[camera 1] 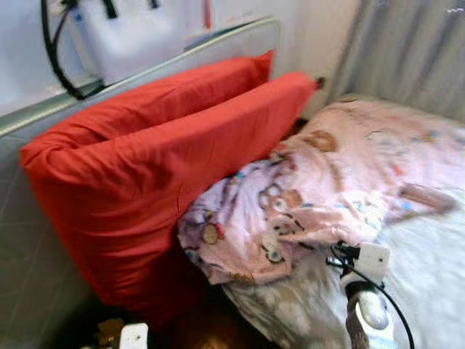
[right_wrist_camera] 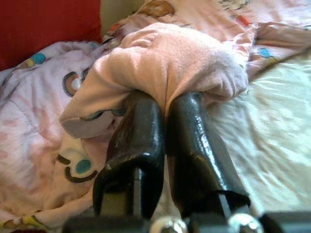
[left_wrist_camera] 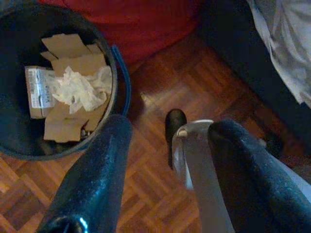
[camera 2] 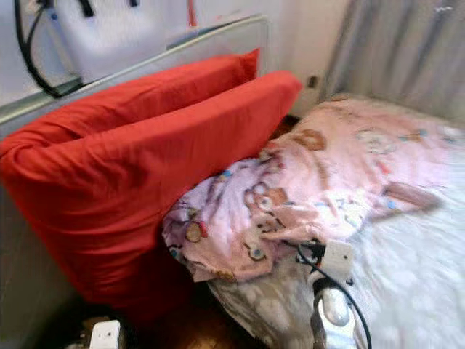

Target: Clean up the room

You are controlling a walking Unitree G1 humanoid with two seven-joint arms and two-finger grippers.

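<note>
Blanket (camera 1: 320, 189): bunched, runs across bed (camera 1: 429, 269) toward red pillows (camera 1: 145, 167) | right hand (right_wrist_camera: 165, 104): pinching blanket fold | left hand (left_wrist_camera: 165, 141): wide

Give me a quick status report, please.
Right gripper shut on pink blanket. Left gripper open, low over floor beside bin. Red pillows flank blanket.

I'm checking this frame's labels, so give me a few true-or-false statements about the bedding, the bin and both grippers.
1. The right gripper is shut on a fold of the pink blanket. True.
2. The pillows are blue. False: they are red.
3. The bin holds cardboard and crumpled paper. True.
4. The left gripper grips the bin's rim. False: it is open above the wooden floor beside the bin.
</note>
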